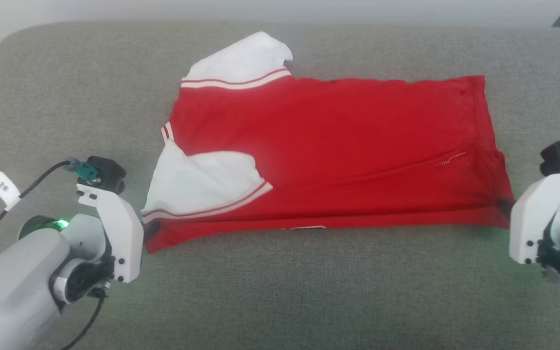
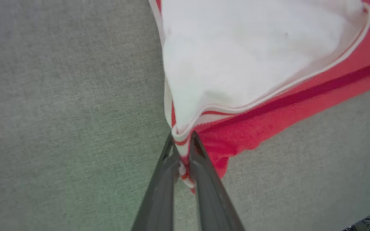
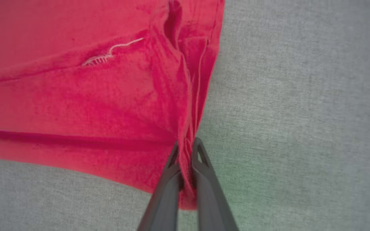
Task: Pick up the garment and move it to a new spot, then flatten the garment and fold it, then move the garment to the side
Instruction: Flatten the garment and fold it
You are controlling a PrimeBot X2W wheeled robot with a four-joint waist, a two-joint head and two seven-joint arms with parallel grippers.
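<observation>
Currently, the garment [image 1: 338, 155] lies spread on the grey upholstered surface [image 1: 309, 291], with its long axis running left to right in the head view. The sleeve end points toward the robot's left and the hem end toward its right.

Sleeve layout:
- The near sleeve [image 1: 197, 184], white with red-and-white striped trim, is folded inward over the red body.
- The far sleeve [image 1: 241, 61] projects past the far edge of the body and rests on the surface.

Left gripper [image 1: 148, 228]: positioned at the near left corner of the garment. In the left wrist view, the left gripper [image 2: 181, 138] has its fingers [image 2: 204, 166] pressed together, pinching the striped trim and the red fabric beneath it.

Right gripper [image 1: 503, 206]: positioned at the near right corner, at the hem. In the right wrist view, the right gripper [image 3: 186, 144] is closed, pinching a bunched fold of red hem fabric between its two fingers [image 3: 169, 179].

A loose white thread [image 1: 450, 159] lies on the red body near the hem, visible also in the right wrist view [image 3: 108, 54].
</observation>
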